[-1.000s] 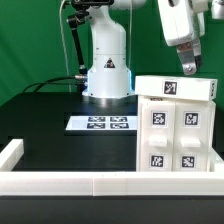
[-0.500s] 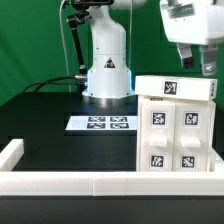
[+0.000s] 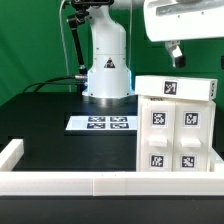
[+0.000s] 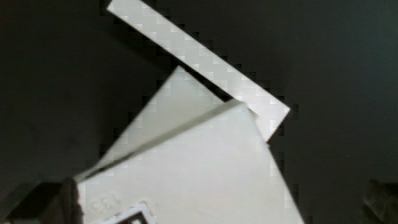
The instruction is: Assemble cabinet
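Note:
The white cabinet body (image 3: 178, 135) stands at the exterior view's right, with four black-and-white tags on its front. A flat white tagged panel (image 3: 176, 88) lies across its top. My gripper (image 3: 196, 52) hangs in the air above that panel, clear of it. One dark finger (image 3: 175, 51) shows below the white hand. In the wrist view the cabinet (image 4: 196, 150) fills the middle, with a narrow white edge strip (image 4: 199, 62) running off it. My gripper (image 4: 210, 208) there is open, its dark fingertips (image 4: 36, 205) far apart with nothing held between them.
The marker board (image 3: 102, 123) lies flat on the black table in front of the robot base (image 3: 107, 72). A long low white border wall (image 3: 90, 182) runs along the near edge, with a corner piece (image 3: 10, 152) at the exterior view's left.
The gripper has stayed at the same height above the top panel and the hand has swung round so that it lies broadside across the top of the exterior view. The cabinet parts have not moved.

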{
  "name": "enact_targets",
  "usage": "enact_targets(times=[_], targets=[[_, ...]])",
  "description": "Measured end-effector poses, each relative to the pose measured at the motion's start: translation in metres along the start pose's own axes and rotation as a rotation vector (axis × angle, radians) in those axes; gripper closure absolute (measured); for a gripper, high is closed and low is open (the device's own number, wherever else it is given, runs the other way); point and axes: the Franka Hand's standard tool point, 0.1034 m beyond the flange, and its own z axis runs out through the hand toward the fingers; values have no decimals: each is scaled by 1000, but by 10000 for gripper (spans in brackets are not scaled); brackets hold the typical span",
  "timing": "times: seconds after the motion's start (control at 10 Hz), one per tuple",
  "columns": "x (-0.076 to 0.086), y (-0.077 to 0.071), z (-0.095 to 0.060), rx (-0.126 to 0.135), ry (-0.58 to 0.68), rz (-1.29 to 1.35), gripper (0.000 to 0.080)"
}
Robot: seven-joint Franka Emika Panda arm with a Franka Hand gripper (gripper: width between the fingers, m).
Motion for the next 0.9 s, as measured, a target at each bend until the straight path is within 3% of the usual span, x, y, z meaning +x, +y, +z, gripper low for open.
enact_targets(times=[0.2, 0.4, 0.9], targets=[[0, 0, 0, 0, 0, -128, 2], [5, 3, 0, -49, 41, -438, 2], [10, 5, 0, -77, 36, -1025, 2]])
